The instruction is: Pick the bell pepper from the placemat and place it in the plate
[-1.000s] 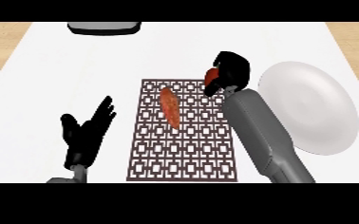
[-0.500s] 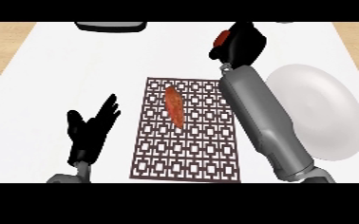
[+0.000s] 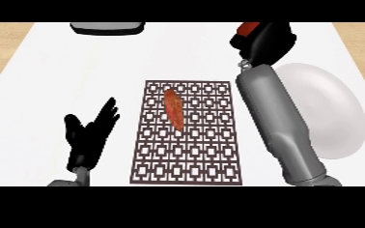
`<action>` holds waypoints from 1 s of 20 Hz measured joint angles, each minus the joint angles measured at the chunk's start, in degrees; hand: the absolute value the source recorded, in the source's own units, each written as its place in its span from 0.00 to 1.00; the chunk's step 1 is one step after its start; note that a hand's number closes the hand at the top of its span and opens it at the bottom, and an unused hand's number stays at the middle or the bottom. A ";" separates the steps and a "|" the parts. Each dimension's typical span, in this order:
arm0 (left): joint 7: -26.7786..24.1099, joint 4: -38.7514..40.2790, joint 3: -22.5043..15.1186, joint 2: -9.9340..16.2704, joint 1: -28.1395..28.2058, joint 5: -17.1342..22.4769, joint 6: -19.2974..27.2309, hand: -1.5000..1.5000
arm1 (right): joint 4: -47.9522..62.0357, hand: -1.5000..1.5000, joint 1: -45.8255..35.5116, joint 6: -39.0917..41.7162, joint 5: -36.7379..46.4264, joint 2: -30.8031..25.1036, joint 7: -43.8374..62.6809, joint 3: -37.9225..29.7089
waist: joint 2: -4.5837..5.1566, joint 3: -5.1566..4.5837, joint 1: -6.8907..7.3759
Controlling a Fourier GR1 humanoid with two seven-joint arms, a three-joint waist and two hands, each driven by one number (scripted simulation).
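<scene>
The robot's right hand (image 3: 267, 41) is curled around a red object, the bell pepper (image 3: 247, 28), of which only a red patch shows at the hand's upper left. Over the last second this hand has risen from the placemat's far right corner and travelled away across the counter, so the pepper is now lifted clear, beyond the placemat (image 3: 188, 130). It hangs near the plate (image 3: 327, 107) but above its far left edge rather than over it; judging by this, the pick is done and the carry to the plate remains.

An orange-red elongated item (image 3: 173, 109) lies on the patterned dark placemat, unmoved. The left hand (image 3: 87, 136) rests open at the lower left, fingers up, beside the placemat.

The white counter (image 3: 71, 77) has wood-coloured strips at its far corners. A dark grey object (image 3: 108, 27) sits at its far edge.
</scene>
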 measured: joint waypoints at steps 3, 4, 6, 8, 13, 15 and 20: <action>-0.45 -0.01 0.54 0.21 0.49 0.22 -0.06 0.50 | -2.72 1.00 4.17 -2.56 5.04 0.05 0.38 -2.21 | -0.11 0.03 -0.53; -0.57 -0.06 0.53 0.15 0.66 0.15 0.02 0.50 | -3.64 1.00 5.50 -3.34 6.53 0.07 0.47 -3.23 | -0.13 0.05 -0.72; -0.66 -0.12 0.63 0.05 0.82 0.15 0.13 0.50 | -5.17 1.00 8.16 -4.91 9.83 0.00 0.63 -5.47 | -0.09 0.08 -0.90; -0.83 -0.10 0.92 -0.05 1.09 0.30 0.25 0.50 | -7.39 1.00 10.74 -6.15 13.08 -0.12 0.85 -8.13 | -0.13 0.12 -1.32; -1.23 0.02 0.90 -0.04 1.06 -0.02 0.06 0.50 | -11.56 1.00 17.16 -10.88 16.90 -0.30 -0.22 -15.10 | -0.07 0.19 -1.35; -0.20 -0.20 1.11 0.17 0.65 0.17 -0.02 0.50 | -12.34 1.00 19.24 -13.18 16.79 -0.55 -1.19 -17.78 | -0.02 0.17 -1.19; -0.97 0.22 1.53 0.38 0.72 0.37 -0.99 0.50 | -12.81 1.00 22.51 -18.72 12.92 -2.26 -4.10 -23.25 | -0.03 0.16 -0.91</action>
